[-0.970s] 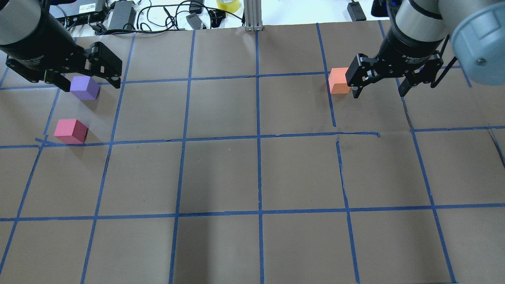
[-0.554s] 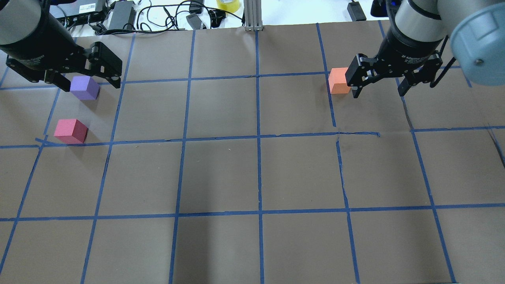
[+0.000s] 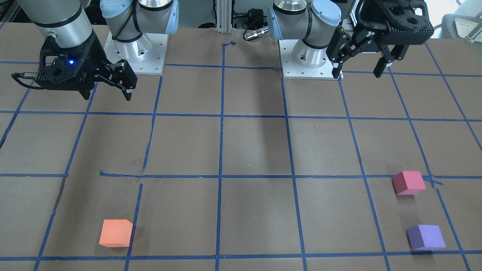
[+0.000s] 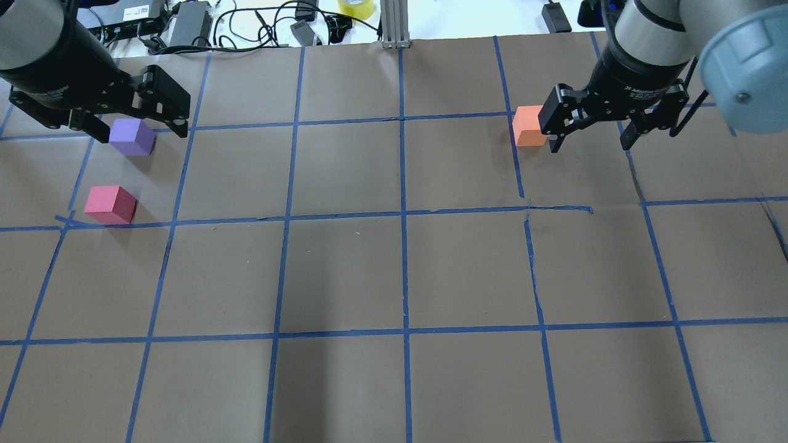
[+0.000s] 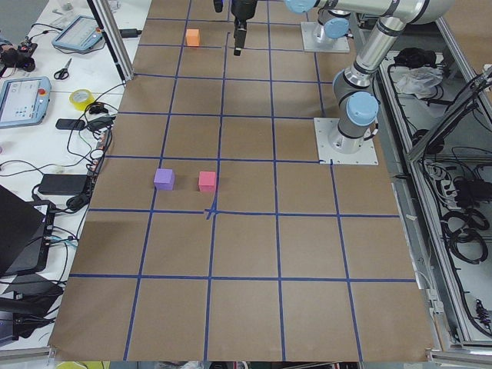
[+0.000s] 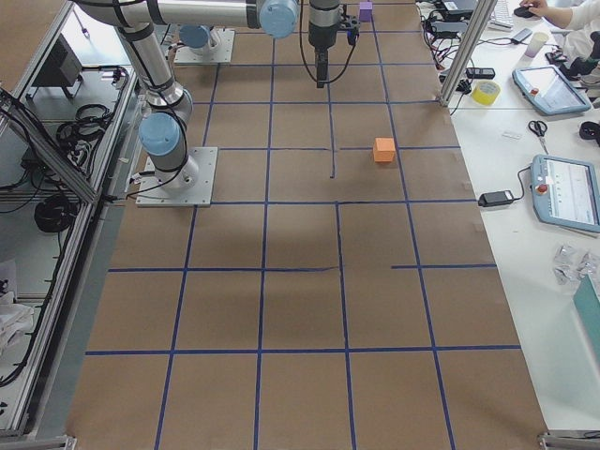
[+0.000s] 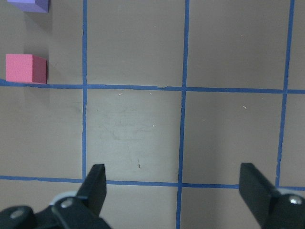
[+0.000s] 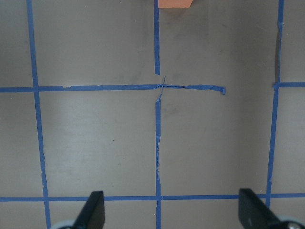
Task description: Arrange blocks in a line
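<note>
Three foam cubes lie apart on the brown paper. The orange block (image 4: 529, 126) (image 3: 116, 233) is at the far right. The purple block (image 4: 131, 136) (image 3: 426, 237) and the pinkish-red block (image 4: 111, 204) (image 3: 408, 182) are at the far left. My left gripper (image 4: 138, 132) (image 3: 357, 71) (image 7: 174, 191) is open and empty, held high; both left blocks show at the top left of its wrist view, the pinkish-red one (image 7: 26, 68) lower. My right gripper (image 4: 592, 143) (image 3: 107, 96) (image 8: 172, 210) is open and empty, held high, with the orange block (image 8: 174, 3) at its view's top edge.
Blue tape lines (image 4: 403, 215) grid the paper. Cables, power bricks and a yellow tape roll (image 4: 356, 6) lie beyond the far edge. A metal post (image 4: 394, 24) stands at the far middle. Both arm bases (image 3: 308, 56) are bolted at the robot's side.
The right gripper has not moved. The left gripper and the three blocks have not moved.
</note>
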